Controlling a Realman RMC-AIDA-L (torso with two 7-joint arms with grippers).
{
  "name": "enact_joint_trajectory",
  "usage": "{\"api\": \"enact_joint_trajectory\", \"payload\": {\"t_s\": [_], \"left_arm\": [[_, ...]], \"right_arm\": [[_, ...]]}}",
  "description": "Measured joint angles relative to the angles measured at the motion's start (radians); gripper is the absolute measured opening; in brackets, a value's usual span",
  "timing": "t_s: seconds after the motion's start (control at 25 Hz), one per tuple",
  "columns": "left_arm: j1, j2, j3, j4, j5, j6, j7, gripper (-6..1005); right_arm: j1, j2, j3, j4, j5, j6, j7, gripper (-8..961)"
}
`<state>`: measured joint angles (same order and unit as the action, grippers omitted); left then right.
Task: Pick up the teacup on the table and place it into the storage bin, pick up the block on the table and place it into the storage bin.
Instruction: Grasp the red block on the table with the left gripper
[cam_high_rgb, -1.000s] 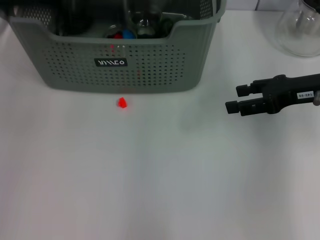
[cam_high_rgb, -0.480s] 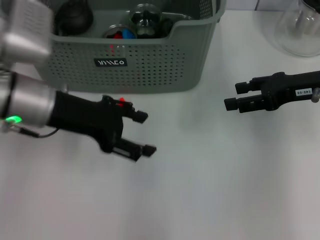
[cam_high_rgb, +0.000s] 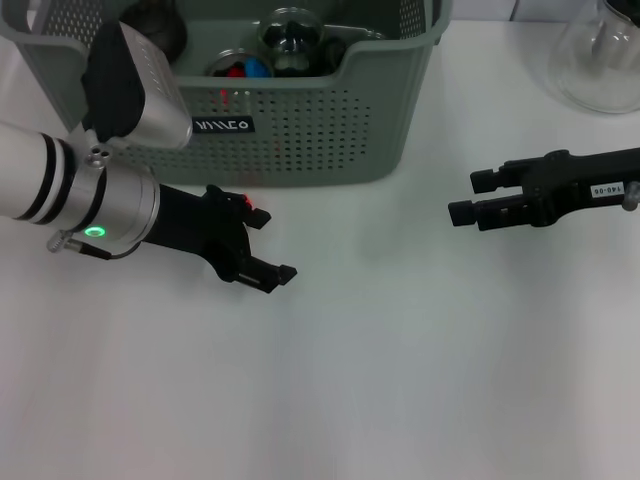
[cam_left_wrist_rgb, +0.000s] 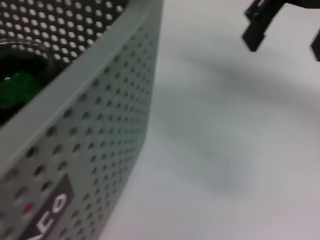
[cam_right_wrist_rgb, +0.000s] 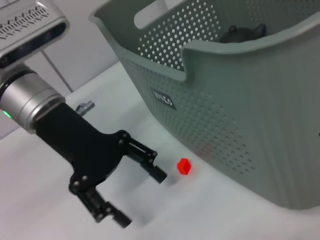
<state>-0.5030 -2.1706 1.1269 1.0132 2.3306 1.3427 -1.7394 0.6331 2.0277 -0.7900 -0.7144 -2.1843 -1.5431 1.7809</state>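
Note:
A small red block (cam_high_rgb: 243, 201) (cam_right_wrist_rgb: 184, 166) lies on the white table just in front of the storage bin (cam_high_rgb: 300, 140) (cam_right_wrist_rgb: 240, 100) (cam_left_wrist_rgb: 100, 125). My left gripper (cam_high_rgb: 272, 244) (cam_right_wrist_rgb: 140, 196) is open and low over the table. Its upper finger sits right beside the block, which lies outside the jaws on the bin side. What looks like a clear glass teacup (cam_high_rgb: 290, 32) rests inside the bin. My right gripper (cam_high_rgb: 474, 197) (cam_left_wrist_rgb: 285, 35) hovers open and holding nothing over the table's right side, well away from the block.
A dark teapot (cam_high_rgb: 150, 25) (cam_right_wrist_rgb: 245, 32) and red and blue pieces (cam_high_rgb: 245, 68) sit in the bin. A large glass flask (cam_high_rgb: 600, 60) stands at the back right. White tabletop stretches in front of both grippers.
My left arm came down from above, almost straight, to a spot beside the block. The right gripper has barely moved.

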Motion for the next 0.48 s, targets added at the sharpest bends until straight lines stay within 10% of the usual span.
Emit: {"api": "enact_joint_trajectory", "payload": {"t_s": [0.48], "left_arm": [[0.002, 0.001, 0.008, -0.014, 0.025, -0.106, -0.010, 859]], "right_arm": [[-0.006, 0.003, 0.005, 0.001, -0.001, 0.000, 0.000, 795]]}}
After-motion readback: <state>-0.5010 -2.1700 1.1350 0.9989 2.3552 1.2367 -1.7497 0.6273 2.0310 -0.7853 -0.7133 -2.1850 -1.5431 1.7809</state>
